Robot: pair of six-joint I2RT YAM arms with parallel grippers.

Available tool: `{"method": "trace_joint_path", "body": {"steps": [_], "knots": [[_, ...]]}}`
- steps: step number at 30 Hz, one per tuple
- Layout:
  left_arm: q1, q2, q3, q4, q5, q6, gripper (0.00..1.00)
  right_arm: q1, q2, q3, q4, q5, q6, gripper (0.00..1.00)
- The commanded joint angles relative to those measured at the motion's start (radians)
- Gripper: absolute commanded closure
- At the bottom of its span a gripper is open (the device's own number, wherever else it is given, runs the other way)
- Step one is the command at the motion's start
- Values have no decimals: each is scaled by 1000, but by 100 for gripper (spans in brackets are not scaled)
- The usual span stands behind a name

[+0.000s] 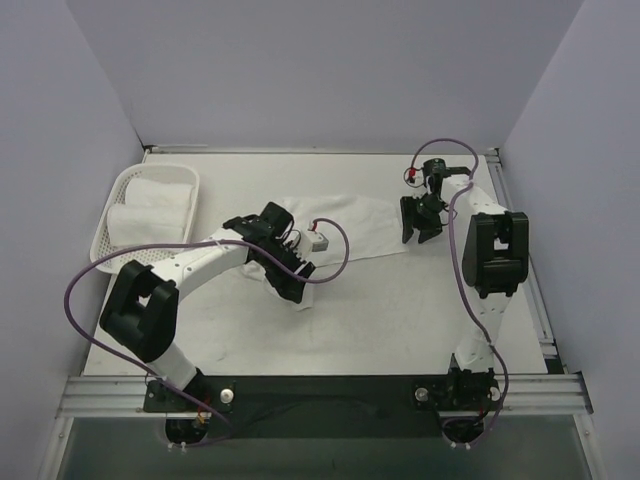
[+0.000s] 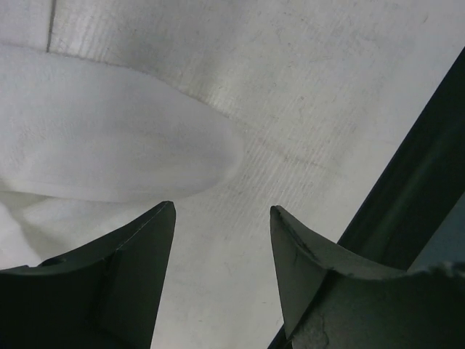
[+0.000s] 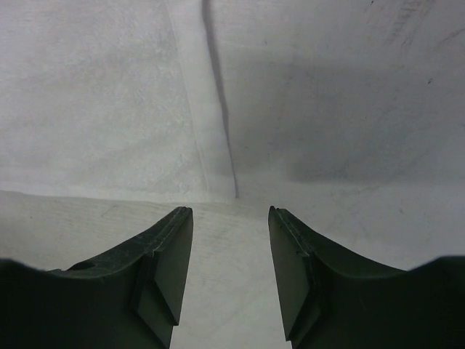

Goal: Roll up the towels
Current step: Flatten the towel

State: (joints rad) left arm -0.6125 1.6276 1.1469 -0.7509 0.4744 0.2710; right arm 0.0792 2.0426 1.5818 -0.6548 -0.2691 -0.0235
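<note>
Closest to you, your left gripper (image 1: 297, 287) sits low at the near left end of the flat white towel (image 1: 350, 225). Its two fingers are spread apart and there is nothing between them. In the left wrist view, a soft curled bit of the towel (image 2: 109, 138) lies just past the left finger, and bare table (image 1: 300, 340) shows in the gap. This looks like the very start of a roll, so go slow. Slide the fingers over until the curled end sits right between them, then pinch it gently. Take the whole thick curl, not just one thin layer, or the roll may fall open. Then I think you should turn the curl over and over toward the right end, keeping both long edges even so the roll does not come out like a cone. A little farther away, your right gripper (image 1: 420, 232) hangs just beside the right end of the towel, with its fingers also wide apart and holding nothing. You could press that end down with it so the cloth stays smooth and does not slide. Off at the far left stands the white basket (image 1: 115, 190) with rolled towels (image 1: 150, 215) already in it.
</note>
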Motion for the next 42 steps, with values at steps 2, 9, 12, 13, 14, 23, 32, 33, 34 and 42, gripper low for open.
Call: {"method": "trace_joint_path", "body": {"steps": [2, 9, 12, 13, 14, 23, 32, 33, 34, 42], "knots": [[7, -35, 13, 44, -17, 28, 34, -2, 39, -17, -20, 19, 23, 55], [-9, -61, -38, 48, -32, 120, 26, 11, 82, -39, 1, -21, 80, 59], [-36, -61, -58, 47, -91, 187, 24, 17, 85, -46, 3, -38, 85, 69], [-44, -51, -61, 48, -106, 200, 24, 16, 87, -46, 3, -41, 85, 71], [-58, -46, -59, 47, -123, 214, 24, 16, 87, -48, 3, -39, 86, 74], [-139, 52, -27, 88, -238, 209, 26, 13, 84, -42, 1, -71, 92, 100], [-207, 130, -21, 145, -327, 191, 39, -16, 27, -65, 3, -151, 109, 100], [-207, 133, -18, 147, -342, 188, 43, -18, 12, -66, 4, -156, 108, 100], [-207, 135, -16, 148, -353, 182, 57, -22, 5, -71, 4, -163, 108, 100], [-93, 26, 7, 79, -292, 148, 100, -145, -119, -89, 1, -211, 115, 100]]}}
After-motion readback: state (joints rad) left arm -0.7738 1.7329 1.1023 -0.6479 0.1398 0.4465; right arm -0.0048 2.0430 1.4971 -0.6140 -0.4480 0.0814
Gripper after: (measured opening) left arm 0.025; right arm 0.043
